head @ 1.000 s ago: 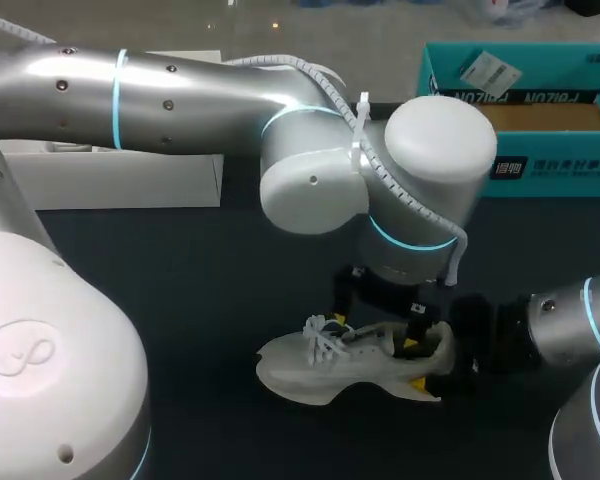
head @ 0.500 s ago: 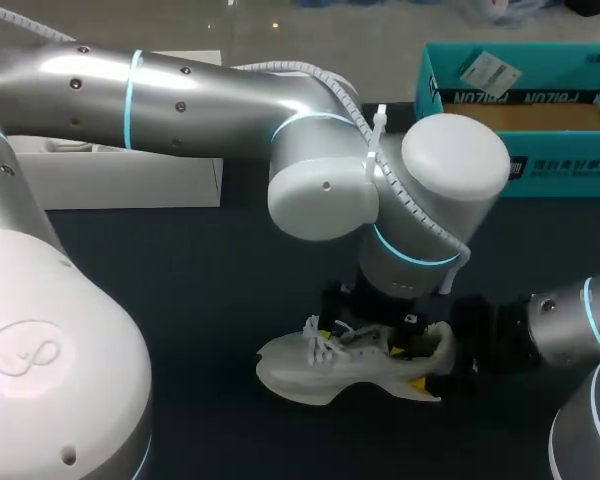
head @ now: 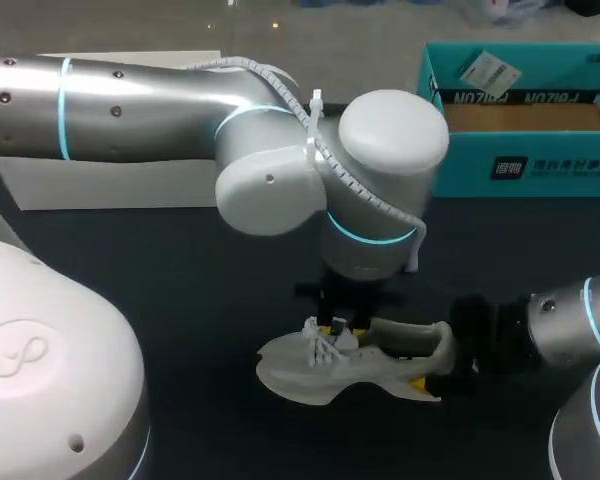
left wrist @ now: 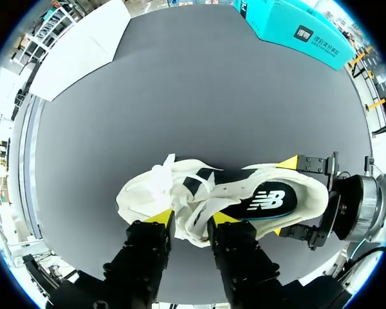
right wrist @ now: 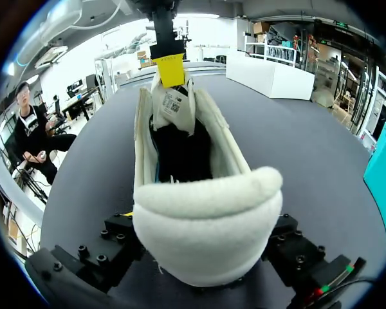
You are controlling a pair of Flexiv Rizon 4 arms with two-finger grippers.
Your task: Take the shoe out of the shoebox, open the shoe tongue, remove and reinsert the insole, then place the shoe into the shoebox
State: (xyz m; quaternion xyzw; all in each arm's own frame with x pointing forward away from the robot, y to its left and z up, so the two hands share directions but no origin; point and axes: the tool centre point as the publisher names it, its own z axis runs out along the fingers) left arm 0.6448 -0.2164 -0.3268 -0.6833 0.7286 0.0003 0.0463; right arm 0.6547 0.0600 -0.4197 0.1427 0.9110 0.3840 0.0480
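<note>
One white shoe at the lower middle of the head view, sole down on the dark table, toe toward the left. Directly over its laces, the left gripper, pointing down from the big left arm that spans the upper left. At the heel, the right gripper, entering from the lower right edge, one yellow tip showing under the collar. Teal shoebox at the upper right, open, well apart from the shoe. White box at the upper left, behind the arm.

From the left wrist, a look down into the shoe. Narrow jaws, pinching the white tongue from two sides, just beside the laces. Ahead of the fingers, the black insole lying inside the shoe. Past that, the right gripper's yellow tips on either side of the heel, clamped on it.

From the right wrist, the padded heel collar filling the gap between its own fingers, held from both sides. Beyond the collar, the tongue standing upright, with a yellow tip of the left gripper at its far end.
</note>
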